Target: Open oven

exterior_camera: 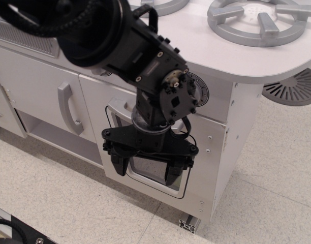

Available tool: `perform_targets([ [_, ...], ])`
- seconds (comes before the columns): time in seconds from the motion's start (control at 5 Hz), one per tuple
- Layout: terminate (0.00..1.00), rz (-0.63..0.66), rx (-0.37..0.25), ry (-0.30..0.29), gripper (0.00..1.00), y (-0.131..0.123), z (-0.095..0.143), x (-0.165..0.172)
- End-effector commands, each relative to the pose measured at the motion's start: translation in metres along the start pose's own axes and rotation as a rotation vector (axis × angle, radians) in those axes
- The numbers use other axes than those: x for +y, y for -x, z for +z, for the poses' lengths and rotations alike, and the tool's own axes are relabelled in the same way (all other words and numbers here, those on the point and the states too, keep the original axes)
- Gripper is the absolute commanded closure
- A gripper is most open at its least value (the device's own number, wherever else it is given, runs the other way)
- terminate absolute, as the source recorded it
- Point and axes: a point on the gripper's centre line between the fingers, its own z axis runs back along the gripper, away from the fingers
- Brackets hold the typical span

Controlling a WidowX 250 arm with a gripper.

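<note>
The white oven [210, 152] sits under the counter, right of centre. Its door looks closed and flush. The door's grey window frame [184, 189] and part of the clear window [148, 170] show behind my gripper. One grey dial [199, 92] shows above the door; the others and part of the wide handle are hidden behind my arm. My black gripper [145, 169] points down in front of the window. It is open, with its fingers [119, 161] spread wide, and it holds nothing.
A plain white cabinet door with a vertical grey handle [69, 109] is to the left of the oven. Grey stove burners [257, 20] lie on the white countertop above. A grey slotted disc [295, 87] lies on the speckled floor at right. A black cable [13, 231] is at bottom left.
</note>
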Motion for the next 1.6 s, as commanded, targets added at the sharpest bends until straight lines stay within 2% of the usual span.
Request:
perform_targets([
  [0.0, 0.00, 0.000, 0.000, 0.000, 0.00, 0.000, 0.000, 0.000],
  [0.2, 0.00, 0.219, -0.030, -0.008, 0.00, -0.016, -0.015, 0.024],
  [0.4, 0.00, 0.352, 0.021, 0.035, 0.00, -0.029, -0.036, 0.055],
  [0.6, 0.00, 0.475, -0.014, 0.089, 0.00, -0.040, -0.053, 0.084],
  [0.8, 0.00, 0.585, -0.008, 0.200, 0.00, -0.058, -0.061, 0.099],
  [1.0, 0.00, 0.690, -0.054, 0.302, 0.00, -0.076, -0.060, 0.105],
  [1.4, 0.00, 0.773, -0.051, 0.389, 0.00, -0.092, -0.048, 0.100],
])
